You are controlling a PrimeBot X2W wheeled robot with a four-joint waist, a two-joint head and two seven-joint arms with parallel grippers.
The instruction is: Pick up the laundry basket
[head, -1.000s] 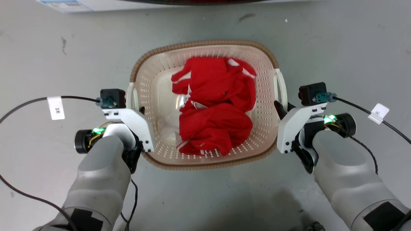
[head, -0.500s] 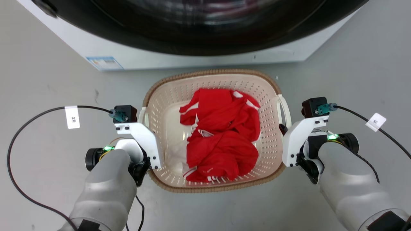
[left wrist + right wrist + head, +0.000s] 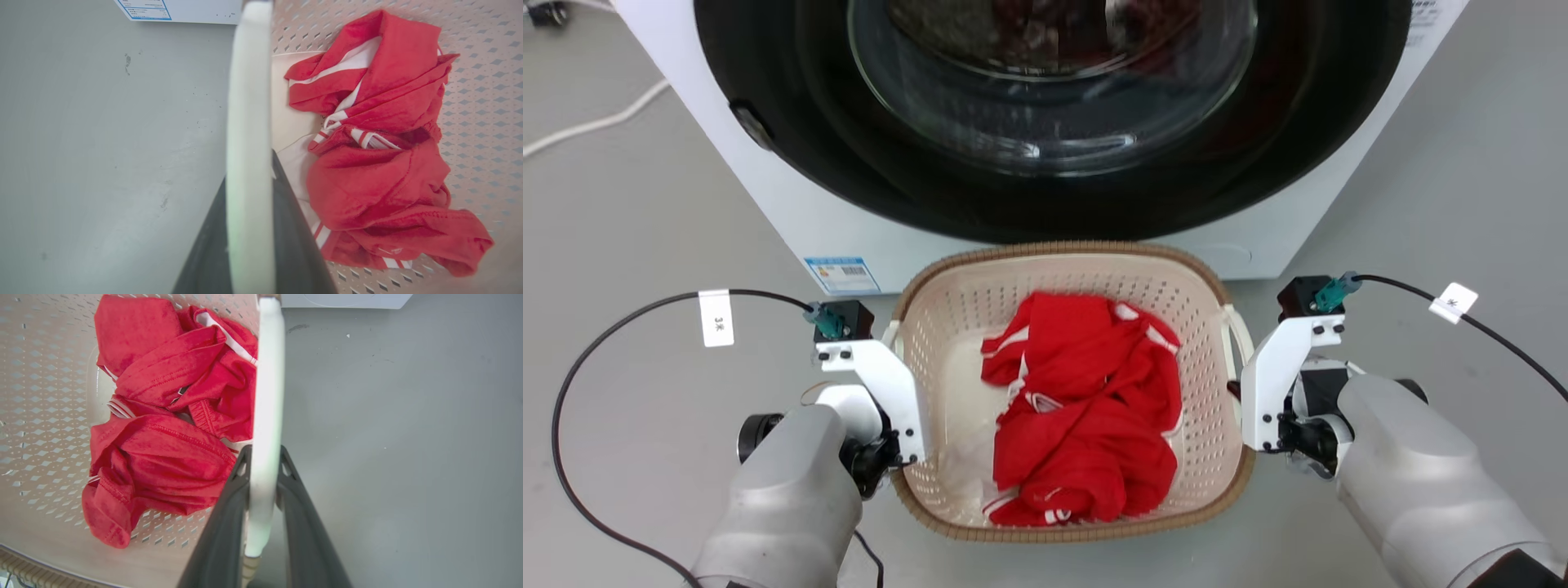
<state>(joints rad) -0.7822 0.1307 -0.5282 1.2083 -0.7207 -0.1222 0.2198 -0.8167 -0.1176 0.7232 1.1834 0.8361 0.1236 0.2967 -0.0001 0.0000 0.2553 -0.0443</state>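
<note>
Washing machine (image 3: 1045,188) close behind laundry basket (image 3: 1078,535); narrow gap at far rim. Red garment (image 3: 1086,425) fills middle and right of basket interior; bare strip along left wall. Both white side handles taken: left gripper (image 3: 249,167) and right gripper (image 3: 263,449), jaws clamped over them. Grey floor (image 3: 629,212) open to left, right and near side of basket. Black cable (image 3: 768,293) loops across left floor.
</note>
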